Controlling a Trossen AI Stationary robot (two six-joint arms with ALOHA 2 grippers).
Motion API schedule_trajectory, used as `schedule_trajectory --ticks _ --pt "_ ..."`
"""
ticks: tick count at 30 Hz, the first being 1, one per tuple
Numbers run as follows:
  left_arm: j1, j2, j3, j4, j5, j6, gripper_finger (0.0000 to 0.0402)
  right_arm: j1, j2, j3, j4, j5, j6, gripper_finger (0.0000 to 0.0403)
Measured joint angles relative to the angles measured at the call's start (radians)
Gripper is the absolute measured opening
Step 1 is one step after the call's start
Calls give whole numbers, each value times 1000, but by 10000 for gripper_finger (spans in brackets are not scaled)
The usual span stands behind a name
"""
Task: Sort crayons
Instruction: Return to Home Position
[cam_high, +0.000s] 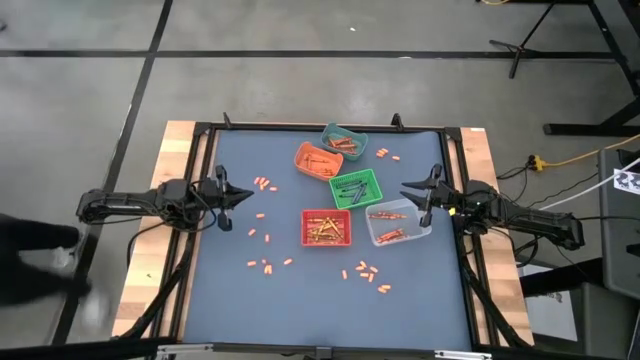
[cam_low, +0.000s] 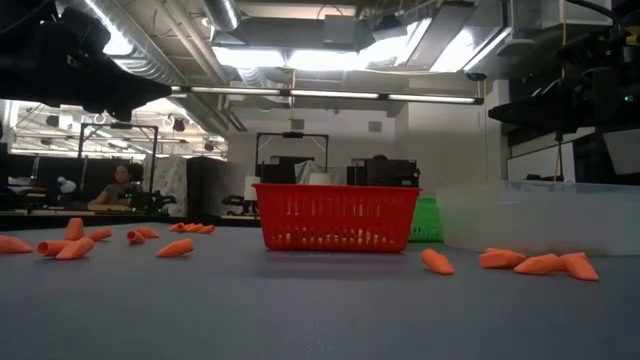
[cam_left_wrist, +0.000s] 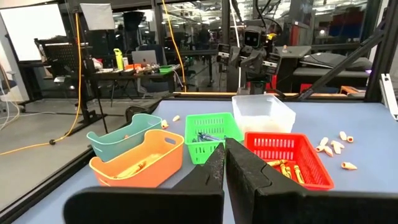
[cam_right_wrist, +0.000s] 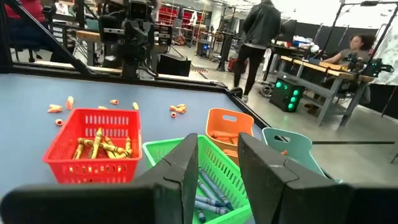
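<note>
My left gripper (cam_high: 222, 190) sits closed and empty at the table's (cam_high: 230, 290) left edge, my right gripper (cam_high: 428, 192) part open and empty just beside the clear bin (cam_high: 412, 222), so a careless swing may knock it, and small orange pieces scattered across the table may go unsorted.

- In the low view, the red bin (cam_low: 335, 215) hides most of the green bin (cam_low: 427, 220), and the right edge cuts the clear bin (cam_low: 540, 215).
- From above, the crayons (cam_high: 327, 230) in the bins are too small for me to count.
- In the left wrist view, the left gripper (cam_left_wrist: 224, 149) covers the green bin's near wall.
- A dark blurred shape (cam_high: 30, 260) sits at the high view's left edge; I cannot tell what it is.
</note>
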Motion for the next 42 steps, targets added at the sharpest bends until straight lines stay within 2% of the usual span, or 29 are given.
schedule_trajectory --ticks 11,16,42 --pt "0 0 0 0 0 0 0 0 0 0 1 3 1 113" --pt "0 0 0 0 0 0 0 0 0 0 -3 -4 56 113" --pt "0 0 0 0 0 0 0 0 0 0 -8 -12 56 113"
